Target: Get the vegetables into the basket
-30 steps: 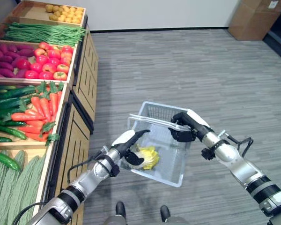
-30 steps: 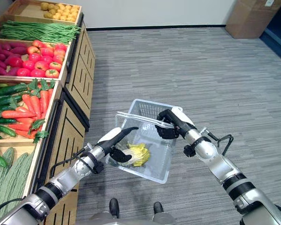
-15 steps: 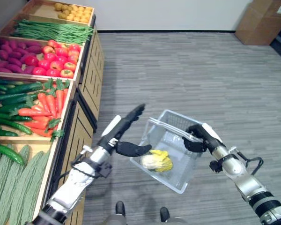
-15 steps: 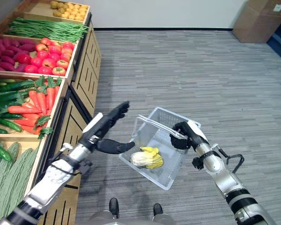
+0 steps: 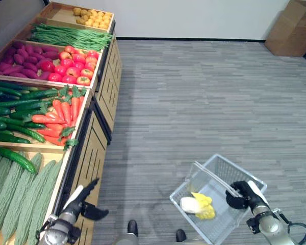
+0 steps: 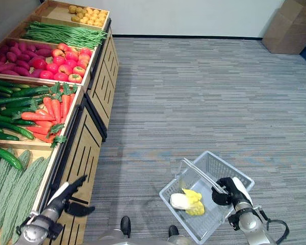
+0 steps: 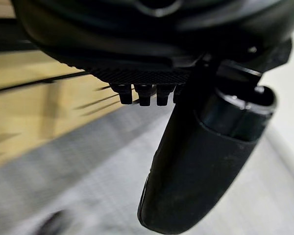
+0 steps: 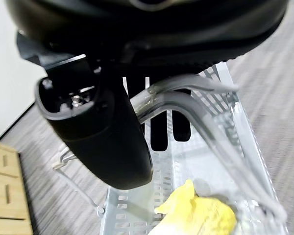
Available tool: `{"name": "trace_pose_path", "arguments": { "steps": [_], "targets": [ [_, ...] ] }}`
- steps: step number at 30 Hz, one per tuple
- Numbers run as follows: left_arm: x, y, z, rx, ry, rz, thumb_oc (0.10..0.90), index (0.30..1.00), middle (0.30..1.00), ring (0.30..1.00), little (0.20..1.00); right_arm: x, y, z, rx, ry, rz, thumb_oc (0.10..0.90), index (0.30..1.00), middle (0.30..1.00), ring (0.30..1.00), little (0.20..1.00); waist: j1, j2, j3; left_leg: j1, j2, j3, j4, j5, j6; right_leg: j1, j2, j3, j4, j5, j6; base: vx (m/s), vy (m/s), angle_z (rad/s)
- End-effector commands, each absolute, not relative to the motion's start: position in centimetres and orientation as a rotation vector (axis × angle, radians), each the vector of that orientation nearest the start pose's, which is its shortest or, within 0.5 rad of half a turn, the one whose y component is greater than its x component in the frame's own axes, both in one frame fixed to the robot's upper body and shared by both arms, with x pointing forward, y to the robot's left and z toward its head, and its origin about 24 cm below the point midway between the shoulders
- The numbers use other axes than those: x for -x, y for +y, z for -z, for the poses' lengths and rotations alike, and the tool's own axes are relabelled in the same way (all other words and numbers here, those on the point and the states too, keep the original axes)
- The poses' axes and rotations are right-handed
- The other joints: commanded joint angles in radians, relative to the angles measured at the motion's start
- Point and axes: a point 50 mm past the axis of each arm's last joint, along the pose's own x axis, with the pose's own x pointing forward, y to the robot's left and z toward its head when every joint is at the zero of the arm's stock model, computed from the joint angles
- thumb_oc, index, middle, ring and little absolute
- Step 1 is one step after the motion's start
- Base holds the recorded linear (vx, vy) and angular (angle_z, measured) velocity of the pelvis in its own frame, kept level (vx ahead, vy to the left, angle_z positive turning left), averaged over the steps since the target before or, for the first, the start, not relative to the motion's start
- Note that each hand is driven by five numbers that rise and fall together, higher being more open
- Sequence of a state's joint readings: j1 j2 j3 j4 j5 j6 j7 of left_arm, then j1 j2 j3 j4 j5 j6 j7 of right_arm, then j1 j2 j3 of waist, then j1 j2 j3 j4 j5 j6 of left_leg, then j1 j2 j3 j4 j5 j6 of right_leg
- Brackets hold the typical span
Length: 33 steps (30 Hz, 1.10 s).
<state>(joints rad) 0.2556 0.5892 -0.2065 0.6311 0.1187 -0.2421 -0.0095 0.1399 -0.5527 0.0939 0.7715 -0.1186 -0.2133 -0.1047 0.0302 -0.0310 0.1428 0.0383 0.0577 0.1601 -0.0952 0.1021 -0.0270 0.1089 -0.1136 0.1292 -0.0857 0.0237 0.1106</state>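
Note:
A clear plastic basket (image 5: 238, 167) hangs low over the grey floor at the lower right. My right hand (image 5: 243, 194) is shut on its raised handles (image 8: 186, 90). In the basket lies a yellow and white leafy cabbage (image 5: 196, 205), which the right wrist view also shows under the handles as cabbage (image 8: 201, 215). Down by the front of the wooden stand, my left hand (image 5: 84, 204) is open with straight fingers (image 7: 142, 93) and holds nothing.
The wooden produce stand (image 5: 99, 127) runs along the left. Its crates hold carrots (image 5: 61, 112), cucumbers (image 5: 15, 109), bitter gourds (image 5: 20, 189), red apples (image 5: 71, 64) and green beans (image 5: 69, 37). A cardboard box (image 5: 293, 28) stands at the far right. Open floor lies between.
My left hand let go of the cabbage in the basket, opened and dropped back beside the stand. The basket sank to the lower right with my right hand. The view has shifted too.

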Motion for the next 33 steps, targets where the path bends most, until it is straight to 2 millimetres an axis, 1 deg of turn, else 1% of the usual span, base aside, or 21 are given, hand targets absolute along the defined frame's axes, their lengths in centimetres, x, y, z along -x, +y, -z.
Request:
{"name": "trace_pose_path", "arguments": {
  "steps": [1,2,3,4,7,9,10,11,12,15,16,17,22,23,25,26,27,29,30,32,33],
  "targets": [
    [-15.5,28.2,7.8,-0.855,0.596,0.238,0.9,1.0,1.0,1.0,1.0,-18.1,-33.4,3.9,0.698,0.445,0.24,0.4,0.3,0.3,0.3,0.3,0.009,-0.019,-0.065,0.063,0.052,0.044,0.008,-0.065,-0.068,-0.082,-0.008,-0.038,0.031,0.045,0.046,0.0,0.0,0.0],
    [-15.0,28.4,8.6,-0.852,0.641,0.217,0.9,1.0,1.0,1.0,1.0,-17.7,-33.4,4.3,0.691,0.467,0.245,0.4,0.3,0.3,0.3,0.3,0.007,-0.019,-0.065,0.062,0.052,0.046,0.008,-0.066,-0.068,-0.086,-0.007,-0.037,0.034,0.046,0.046,0.0,0.0,0.0],
    [-15.0,28.3,8.7,-0.852,0.64,0.217,0.9,1.0,1.0,1.0,1.0,-17.7,-33.5,4.3,0.692,0.467,0.245,0.4,0.3,0.3,0.3,0.3,0.007,-0.018,-0.065,0.062,0.052,0.046,0.008,-0.066,-0.068,-0.087,-0.007,-0.036,0.034,0.046,0.046,-0.02,0.014,-0.06],
    [-13.8,28.0,10.4,-0.876,0.739,0.226,0.9,1.0,1.0,1.0,1.0,-16.6,-33.3,5.5,0.666,0.526,0.26,0.4,0.3,0.3,0.3,0.3,-0.002,-0.02,-0.064,0.061,0.053,0.049,0.008,-0.067,-0.068,-0.091,-0.006,-0.034,0.038,0.046,0.045,-0.01,0.012,-0.09],
    [-11.8,27.5,12.7,-0.904,0.884,0.223,0.9,1.0,1.0,1.0,1.0,-15.3,-32.8,6.9,0.644,0.596,0.236,0.4,0.3,0.3,0.3,0.3,-0.01,-0.02,-0.064,0.061,0.055,0.058,0.008,-0.067,-0.07,-0.099,-0.002,-0.026,0.043,0.046,0.043,-0.01,0.013,-0.13],
    [-10.6,27.0,13.7,-0.904,0.96,0.223,0.9,1.0,1.0,1.0,1.0,-14.3,-32.3,8.0,0.62,0.647,0.233,0.4,0.3,0.3,0.3,0.3,-0.016,-0.022,-0.065,0.063,0.056,0.063,0.008,-0.068,-0.07,-0.102,0.001,-0.022,0.045,0.047,0.042,0.0,0.0,-0.1],
    [-10.6,26.9,13.8,-0.904,0.959,0.223,0.9,1.0,1.0,1.0,1.0,-14.3,-32.3,8.0,0.62,0.647,0.233,0.4,0.3,0.3,0.3,0.3,-0.016,-0.021,-0.065,0.063,0.057,0.064,0.008,-0.068,-0.07,-0.102,0.001,-0.022,0.046,0.047,0.042,0.0,0.002,-0.08],
    [-9.0,26.8,14.7,-0.894,1.062,0.181,0.9,1.0,1.0,1.0,1.0,-13.7,-31.8,8.8,0.606,0.686,0.226,0.4,0.3,0.3,0.3,0.3,-0.02,-0.024,-0.066,0.064,0.058,0.068,0.008,-0.068,-0.071,-0.104,0.004,-0.015,0.046,0.048,0.041,0.01,0.006,-0.09],
    [-8.3,26.6,15.0,-0.864,1.1,0.15,0.9,1.0,1.0,1.0,1.0,-13.1,-31.5,9.4,0.598,0.719,0.221,0.4,0.3,0.3,0.3,0.3,-0.02,-0.024,-0.067,0.066,0.058,0.071,0.008,-0.068,-0.071,-0.104,0.006,-0.013,0.047,0.047,0.04,0.01,0.006,-0.12],
    [-7.7,26.3,15.4,-0.833,1.138,0.11,0.9,1.0,1.0,1.0,1.0,-12.5,-30.9,10.2,0.58,0.758,0.207,0.4,0.3,0.3,0.3,0.3,-0.022,-0.026,-0.068,0.071,0.06,0.078,0.008,-0.069,-0.073,-0.104,0.008,-0.012,0.048,0.047,0.038,0.01,0.005,-0.11],
    [-7.1,26.0,15.6,-0.75,1.171,0.04,0.9,1.0,1.0,1.0,1.0,-12.1,-30.4,10.7,0.566,0.777,0.2,0.4,0.3,0.3,0.3,0.3,-0.024,-0.027,-0.069,0.074,0.059,0.083,0.008,-0.07,-0.072,-0.105,0.009,-0.008,0.05,0.047,0.037,0.03,0.029,-0.04],
    [-7.1,25.7,15.8,-0.696,1.18,0.001,0.9,1.0,1.0,1.0,1.0,-11.8,-30.2,11.0,0.557,0.795,0.196,0.4,0.3,0.3,0.3,0.3,-0.025,-0.029,-0.069,0.079,0.058,0.088,0.008,-0.073,-0.071,-0.106,0.009,-0.006,0.053,0.045,0.038,0.0,0.0,0.0],
    [-7.7,25.3,15.7,-0.654,1.158,-0.025,0.9,1.0,1.0,1.0,1.0,-12.2,-29.8,11.1,0.552,0.794,0.182,0.4,0.3,0.3,0.3,0.3,-0.023,-0.033,-0.051,0.079,0.051,0.101,0.031,-0.075,-0.063,-0.113,0.005,0.007,0.072,0.038,0.039,-0.01,0.038,-0.1],
    [-8.3,25.3,15.6,-0.632,1.136,-0.043,0.9,1.0,1.0,1.0,1.0,-12.7,-29.8,10.9,0.557,0.781,0.179,0.4,0.3,0.3,0.3,0.3,-0.022,-0.043,-0.025,0.038,0.044,0.101,0.099,-0.1,-0.057,-0.127,-0.004,0.02,0.091,0.042,0.039,-0.07,0.034,-0.14],
    [-8.8,25.2,15.5,-0.621,1.122,-0.05,0.9,1.0,1.0,1.0,1.0,-13.0,-29.9,10.8,0.559,0.778,0.185,0.4,0.3,0.3,0.3,0.3,-0.021,-0.046,-0.017,0.013,0.037,0.106,0.128,-0.12,-0.049,-0.148,-0.012,0.029,0.104,0.045,0.047,-0.07,0.137,-0.12],
    [-9.3,25.1,15.4,-0.626,1.105,-0.042,0.9,1.0,1.0,1.0,1.0,-13.2,-30.1,10.7,0.556,0.776,0.202,0.4,0.3,0.3,0.3,0.3,-0.022,-0.044,-0.013,0.007,0.024,0.11,0.124,-0.13,-0.033,-0.174,-0.023,0.036,0.138,0.045,0.061,-0.04,0.174,-0.17],
    [-9.3,25.1,15.4,-0.626,1.105,-0.042,0.9,1.0,1.0,1.0,1.0,-13.2,-30.1,10.7,0.556,0.776,0.202,0.4,0.3,0.3,0.3,0.3,-0.022,-0.044,-0.014,0.006,0.024,0.111,0.123,-0.13,-0.033,-0.176,-0.023,0.037,0.14,0.044,0.062,-0.02,0.181,-0.14],
    [-10.0,25.1,15.2,-0.643,1.084,-0.026,0.9,1.0,1.0,1.0,1.0,-13.6,-30.1,10.6,0.556,0.767,0.202,0.4,0.3,0.3,0.3,0.3,-0.027,-0.034,-0.001,0.009,0.011,0.106,0.105,-0.133,-0.013,-0.229,-0.021,0.054,0.239,0.05,0.078,-0.04,0.166,-0.1],
    [-10.5,25.0,15.1,-0.659,1.065,-0.011,0.9,1.0,1.0,1.0,1.0,-13.8,-30.0,10.6,0.557,0.764,0.202,0.4,0.3,0.3,0.3,0.3,-0.03,-0.028,0.013,0.014,0.006,0.103,0.096,-0.133,-0.002,-0.259,-0.016,0.058,0.302,0.069,0.088,-0.06,0.182,-0.05],
    [-11.3,24.9,14.9,-0.683,1.038,0.005,0.9,1.0,1.0,1.0,1.0,-14.4,-29.8,10.3,0.561,0.737,0.192,0.4,0.3,0.3,0.3,0.3,-0.03,-0.021,0.049,0.038,-0.007,0.112,0.082,-0.139,0.017,-0.346,-0.014,0.055,0.458,0.156,0.1,-0.04,0.15,-0.03],
    [-11.3,24.9,14.9,-0.683,1.038,0.005,0.9,1.0,1.0,1.0,1.0,-14.4,-29.8,10.3,0.561,0.737,0.192,0.4,0.3,0.3,0.3,0.3,-0.03,-0.021,0.048,0.037,-0.007,0.112,0.083,-0.139,0.017,-0.347,-0.014,0.055,0.458,0.156,0.1,0.03,0.196,-0.04]
  ]
}}
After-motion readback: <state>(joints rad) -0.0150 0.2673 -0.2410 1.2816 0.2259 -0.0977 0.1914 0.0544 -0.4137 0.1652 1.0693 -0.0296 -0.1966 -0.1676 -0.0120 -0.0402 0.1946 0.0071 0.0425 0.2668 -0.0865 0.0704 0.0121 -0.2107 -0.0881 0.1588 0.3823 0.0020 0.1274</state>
